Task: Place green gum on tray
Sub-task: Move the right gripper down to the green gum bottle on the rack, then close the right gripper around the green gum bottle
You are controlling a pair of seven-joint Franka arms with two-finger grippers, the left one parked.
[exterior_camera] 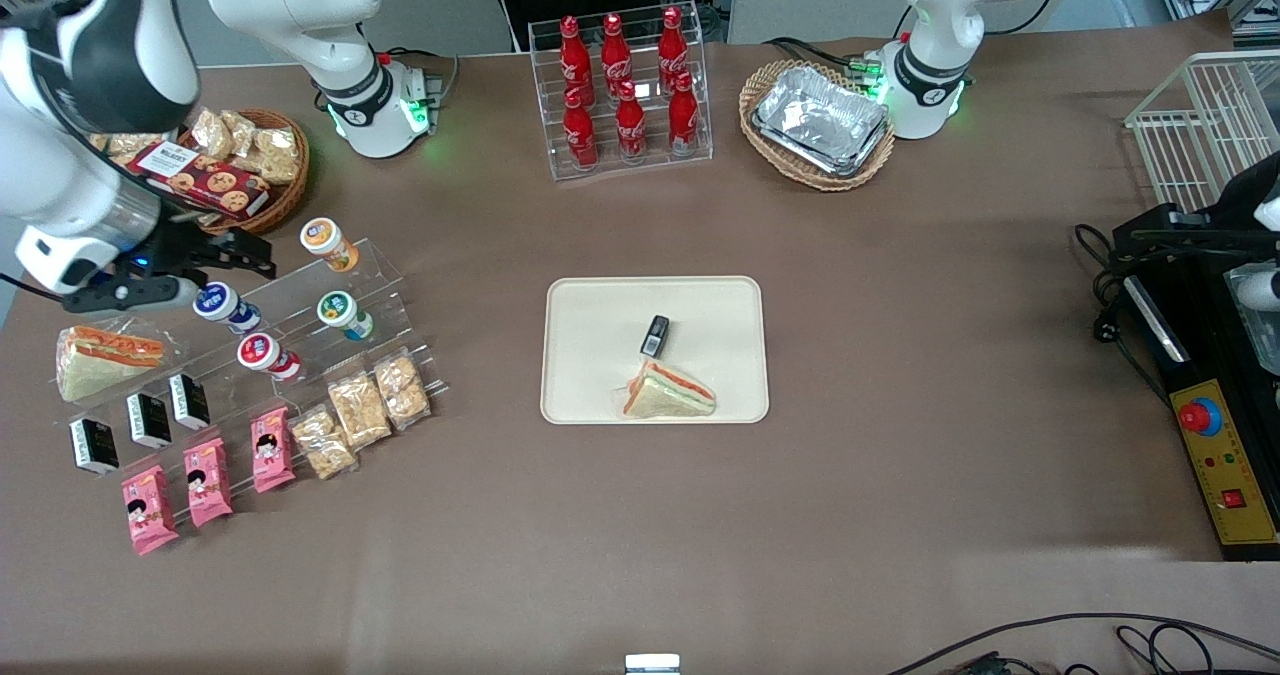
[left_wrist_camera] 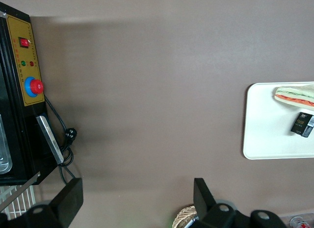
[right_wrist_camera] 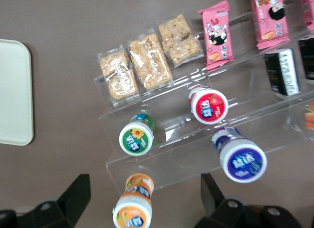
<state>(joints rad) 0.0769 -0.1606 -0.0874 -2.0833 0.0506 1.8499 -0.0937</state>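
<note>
A brown tabletop stretches under the scene, with a clear stepped display stand near the working arm's end. The tool hangs above that stand with its two fingers spread wide and nothing between them, poised over the upper steps. Directly under it on the stand sit the orange-lidded bottle and, one step down, the green gum, lying on its side with its green-and-white lid facing up toward the wrist camera. Beside the green gum on the stand lie the blue-lidded bottle and a red-lidded bottle; lower steps hold bagged snacks and pink packets. Well apart from the stand, toward the middle of the tabletop, lies the tray, already carrying a wrapped sandwich and a small dark packet, with bare space remaining. The pick appears not yet begun. The risk, by this reading, is a descent onto the orange-lidded bottle, which lies closest under the open fingers; the round gum could also roll off its slick step if one finger nudges it first, or a neighbour could be knocked loose.
</note>
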